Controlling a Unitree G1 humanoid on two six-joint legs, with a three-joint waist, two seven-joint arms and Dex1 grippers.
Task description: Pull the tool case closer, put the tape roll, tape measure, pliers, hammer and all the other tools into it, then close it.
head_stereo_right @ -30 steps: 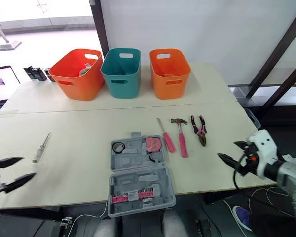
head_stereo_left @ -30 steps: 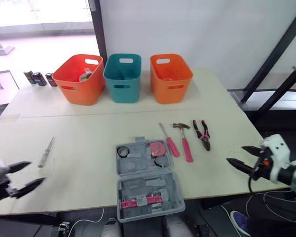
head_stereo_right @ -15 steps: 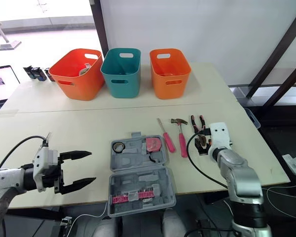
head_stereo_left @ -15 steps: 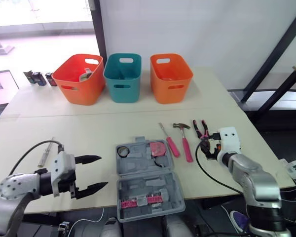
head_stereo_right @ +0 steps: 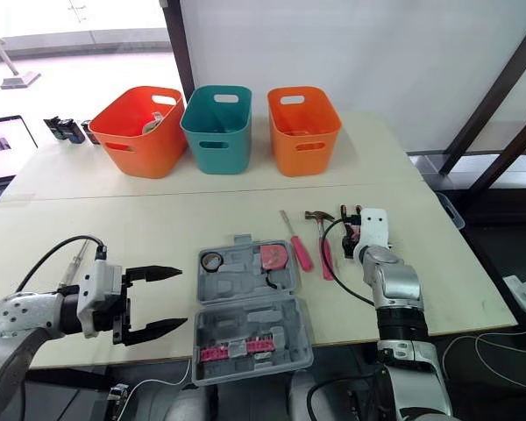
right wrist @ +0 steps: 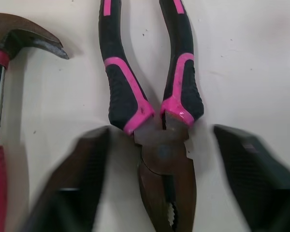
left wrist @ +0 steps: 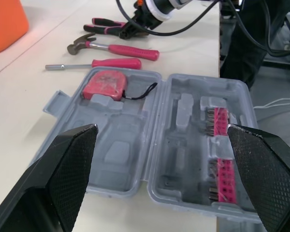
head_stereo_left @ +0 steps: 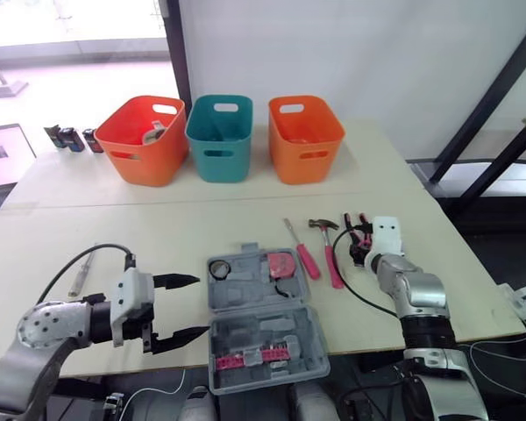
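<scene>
- Hovering just left of the case [head_stereo_left: 263, 320], the left end effector [head_stereo_left: 202, 306] has its fingers spread wide and nothing between them.
- Case is lying open and flat near the front edge of the table [head_stereo_left: 158, 219].
- Tape roll [head_stereo_left: 219, 269] and tape measure [head_stereo_left: 280, 263] sit in the case's far half; a row of pink bits [head_stereo_left: 250, 358] fills the near half.
- Right of the case, out on the table: screwdriver [head_stereo_left: 302, 253], then hammer [head_stereo_left: 330, 256], then pliers [right wrist: 159, 111], side by side and apart from the case.
- Right end effector [right wrist: 160, 133] is down over the pliers, fingers open, one on each side of the pliers' head, gripping nothing.
- Slim driver [head_stereo_left: 81, 274] lies alone far out on the left.
- Back of the table: teal bin [head_stereo_left: 219, 139] between the left orange bin [head_stereo_left: 140, 142] and the right orange bin [head_stereo_left: 305, 140].
</scene>
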